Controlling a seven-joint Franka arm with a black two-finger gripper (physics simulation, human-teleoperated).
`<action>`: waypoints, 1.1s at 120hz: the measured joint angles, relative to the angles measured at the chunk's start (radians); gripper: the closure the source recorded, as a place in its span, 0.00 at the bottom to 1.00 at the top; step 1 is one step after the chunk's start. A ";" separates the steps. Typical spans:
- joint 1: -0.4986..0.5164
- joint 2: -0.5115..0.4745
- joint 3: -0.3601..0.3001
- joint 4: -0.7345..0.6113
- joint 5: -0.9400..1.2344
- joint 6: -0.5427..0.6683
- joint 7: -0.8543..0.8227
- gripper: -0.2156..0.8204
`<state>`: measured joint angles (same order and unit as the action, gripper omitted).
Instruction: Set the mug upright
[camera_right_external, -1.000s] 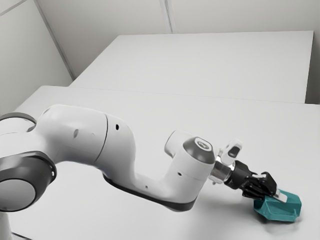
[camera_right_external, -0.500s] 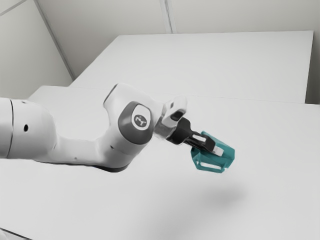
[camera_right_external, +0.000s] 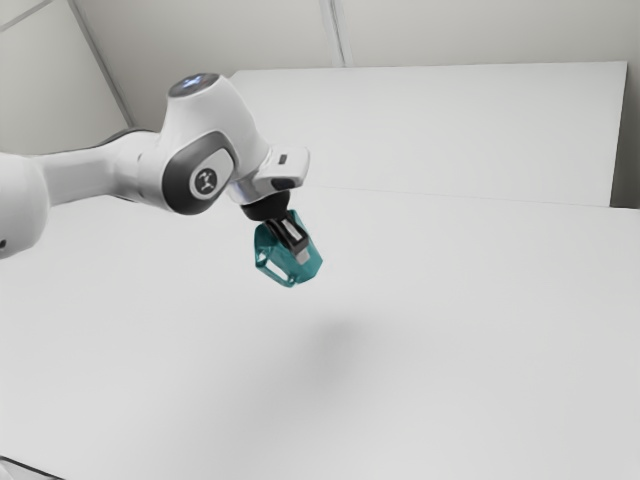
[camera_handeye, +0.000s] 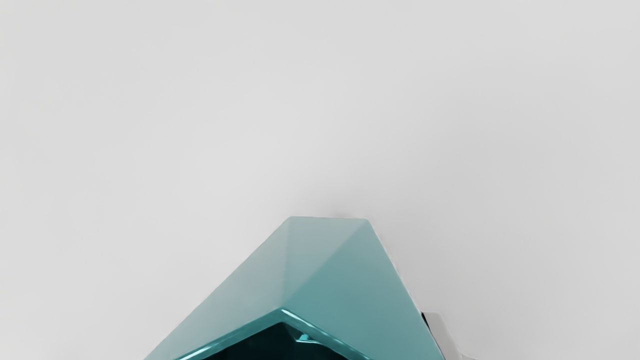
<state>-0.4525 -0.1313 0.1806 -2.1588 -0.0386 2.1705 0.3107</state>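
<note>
The table spreads beneath the arm, which reaches in from the exterior view's left. The mug hangs tilted in the air above the table, its dark opening partly visible in the wrist view, with the gripper clamped on it.

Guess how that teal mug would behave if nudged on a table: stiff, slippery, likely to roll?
Probably stiff: the mug shows crisp corners even in the claw's grip. Its shiny rim hints at a slippery surface. Its flat facets would likely make it slide or tip rather than roll.
</note>
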 joint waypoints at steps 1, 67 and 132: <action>0.001 -0.004 0.002 -0.003 0.007 -0.005 -0.004 0.97; 0.067 -0.035 0.057 -0.128 0.189 -0.052 -0.174 0.96; 0.080 0.073 0.062 -0.145 0.194 0.061 -0.242 0.97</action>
<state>-0.3728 -0.0585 0.2425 -2.3034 0.1559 2.2312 0.0691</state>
